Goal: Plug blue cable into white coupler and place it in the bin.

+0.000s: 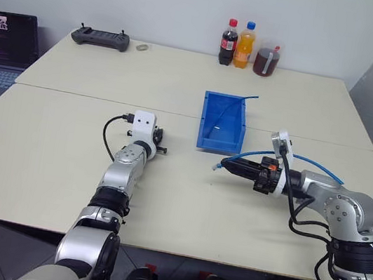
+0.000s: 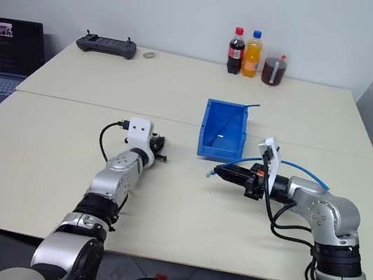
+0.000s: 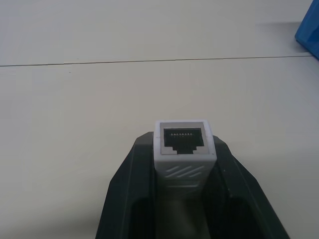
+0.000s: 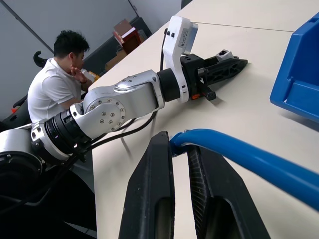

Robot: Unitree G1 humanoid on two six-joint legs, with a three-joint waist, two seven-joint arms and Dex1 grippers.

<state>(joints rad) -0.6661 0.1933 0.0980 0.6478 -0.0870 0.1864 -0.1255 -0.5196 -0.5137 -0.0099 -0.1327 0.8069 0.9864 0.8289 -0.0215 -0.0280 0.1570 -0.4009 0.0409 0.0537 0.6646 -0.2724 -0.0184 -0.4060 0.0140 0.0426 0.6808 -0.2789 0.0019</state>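
**Both hands gripping, coupler and cable still apart**

The left hand (image 1: 160,141) rests low over the pale table (image 1: 49,154), its two black fingers (image 3: 127,199) clamped on the white coupler (image 3: 185,149). The coupler stands between the fingers with its dark socket facing out past the fingertips; the left wrist view shows the socket's small contacts plainly. In the right wrist view the same coupler (image 4: 223,52) shows as a small light block at the tip of the left hand.

The right hand (image 1: 235,167) points across the table toward the left one, its fingers (image 4: 157,194) closed on the blue cable (image 4: 249,159). The cable's end passes between the fingertips; from there the cord arcs back over the right arm (image 1: 311,162). The clear plug at its end is too small to make out.

The two hands are well apart, with bare table between them, so the cable is not in the coupler.

The bin (image 1: 206,125) sits on the table beyond the gap between the hands, nearer the right one. A thin blue wire (image 1: 238,102) lies across its inside and sticks up over its far rim.

At the far edge of the table stand two bottles (image 1: 235,45) and a jar (image 1: 266,60), with a black controller (image 1: 101,38) to the left. A laptop (image 1: 2,47) sits further left. A seated person (image 4: 62,74) shows in the right wrist view.
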